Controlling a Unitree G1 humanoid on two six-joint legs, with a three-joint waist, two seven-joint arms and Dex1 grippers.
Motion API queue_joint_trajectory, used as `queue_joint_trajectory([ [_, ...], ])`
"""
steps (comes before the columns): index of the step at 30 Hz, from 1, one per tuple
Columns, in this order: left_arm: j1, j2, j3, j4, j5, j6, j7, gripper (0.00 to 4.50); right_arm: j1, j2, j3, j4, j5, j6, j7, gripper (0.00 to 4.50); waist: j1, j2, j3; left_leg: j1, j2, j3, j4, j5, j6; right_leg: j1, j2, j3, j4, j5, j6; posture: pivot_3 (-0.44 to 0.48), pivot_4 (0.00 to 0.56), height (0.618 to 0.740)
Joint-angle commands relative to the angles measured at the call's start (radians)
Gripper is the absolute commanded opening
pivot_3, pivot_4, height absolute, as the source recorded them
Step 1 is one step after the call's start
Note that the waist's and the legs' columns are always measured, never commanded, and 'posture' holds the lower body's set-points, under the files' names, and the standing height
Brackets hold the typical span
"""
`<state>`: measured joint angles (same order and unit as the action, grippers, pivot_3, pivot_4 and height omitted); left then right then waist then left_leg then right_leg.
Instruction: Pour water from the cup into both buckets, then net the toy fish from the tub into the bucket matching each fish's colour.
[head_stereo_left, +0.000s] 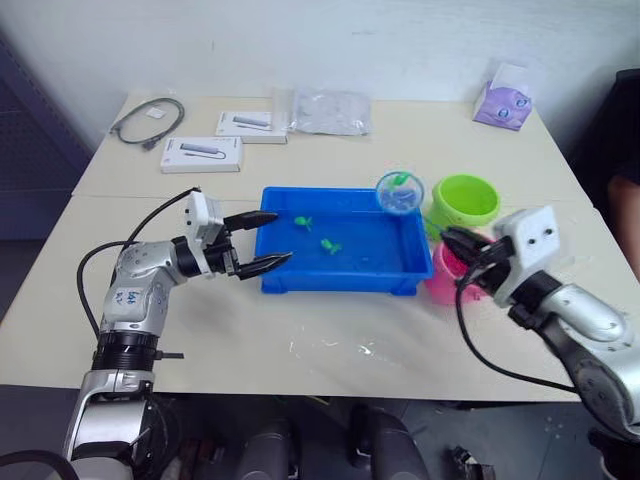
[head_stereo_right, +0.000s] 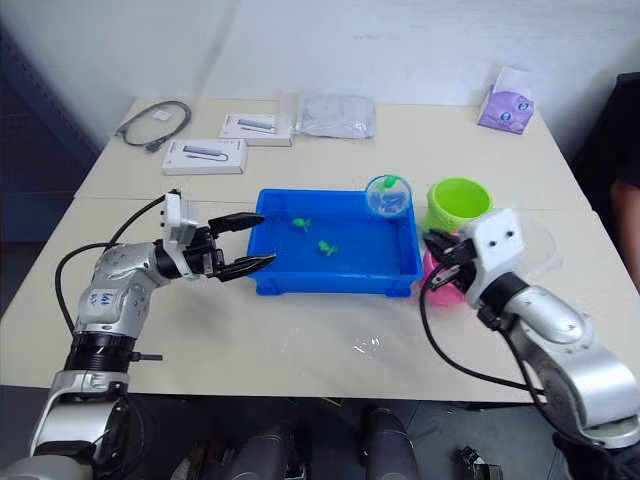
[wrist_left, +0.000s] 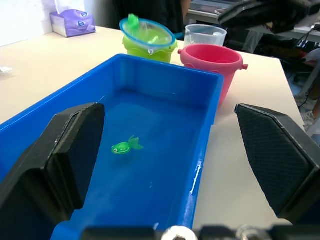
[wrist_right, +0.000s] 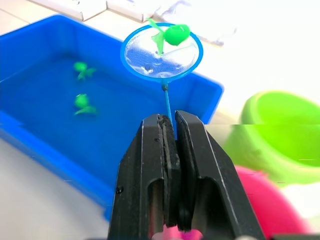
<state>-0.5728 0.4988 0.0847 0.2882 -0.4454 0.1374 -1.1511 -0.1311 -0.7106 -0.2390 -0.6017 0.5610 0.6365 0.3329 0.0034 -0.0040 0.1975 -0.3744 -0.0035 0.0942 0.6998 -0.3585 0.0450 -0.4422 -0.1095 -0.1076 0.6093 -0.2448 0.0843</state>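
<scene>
Blue tub (head_stereo_left: 345, 262): mid-counter (head_stereo_left: 300, 340), two green fish (head_stereo_left: 331, 245) inside.
Head views: boxes (head_stereo_left: 201, 154), cable (head_stereo_left: 148, 121), tissue pack (head_stereo_left: 503, 105) behind; left gripper (head_stereo_left: 268, 240) fingers spread, empty.
Left wrist: pink bucket (wrist_left: 212, 62), clear cup (wrist_left: 205, 35) beyond the tub.
Right wrist: right gripper (wrist_right: 172, 131) fingers clamp the net (wrist_right: 161, 56), green fish in its hoop, beside lime green bucket (wrist_right: 280, 137).

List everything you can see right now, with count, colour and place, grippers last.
Tub: one, blue, table centre.
Fish: three, green; two in the tub, one in the net.
Net: one, light blue rim, held above the tub's far right corner.
Buckets: green behind pink, right of the tub.
Cup: one, clear, behind the pink bucket.
Boxes: two, white, far left.
Cable: one, grey.
Bag: one, clear.
Tissue pack: one, purple.
Left gripper: open, at the tub's left end.
Right gripper: shut on the net's handle.
</scene>
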Motion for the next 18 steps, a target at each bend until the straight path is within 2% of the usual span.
queue_joint_trajectory([
  [1, -0.031, -0.006, 0.01, -0.005, -0.012, -0.022, -0.011, 4.49, -0.011, -0.048, -0.101, 0.041, -0.034, -0.05, 0.046, 0.0, 0.001, 0.0, 0.0, 0.0, 0.0, 0.0, 0.0, 0.0, 0.0, 0.0, 0.0, 0.0, 0.0, 0.0, 0.0, 0.0, 0.15, 0.74],
  [7, -0.065, -0.023, 0.025, 0.0, -0.02, -0.022, 0.006, 4.49, -0.04, -0.114, -0.137, 0.203, -0.132, -0.113, 0.09, 0.0, 0.003, 0.0, 0.0, 0.0, -0.001, 0.001, 0.0, 0.0, 0.0, 0.0, 0.0, 0.0, 0.0, 0.0, 0.0, 0.0, 0.15, 0.74],
  [13, -0.098, -0.043, 0.017, -0.038, -0.026, 0.037, 0.046, 4.49, -0.099, -0.196, -0.052, 0.395, -0.35, -0.283, 0.098, 0.0, 0.002, 0.0, 0.0, 0.001, -0.001, 0.001, 0.0, 0.0, 0.001, 0.0, 0.0, 0.001, 0.001, 0.0, 0.0, 0.0, 0.15, 0.74],
  [18, -0.12, -0.08, 0.004, -0.053, -0.022, 0.038, 0.073, 4.49, -0.148, -0.214, 0.026, 0.514, -0.495, -0.384, 0.09, 0.0, -0.001, 0.0, 0.0, 0.001, 0.0, 0.001, 0.0, 0.0, 0.0, 0.0, 0.0, 0.001, 0.001, 0.0, 0.0, 0.0, 0.15, 0.74],
])
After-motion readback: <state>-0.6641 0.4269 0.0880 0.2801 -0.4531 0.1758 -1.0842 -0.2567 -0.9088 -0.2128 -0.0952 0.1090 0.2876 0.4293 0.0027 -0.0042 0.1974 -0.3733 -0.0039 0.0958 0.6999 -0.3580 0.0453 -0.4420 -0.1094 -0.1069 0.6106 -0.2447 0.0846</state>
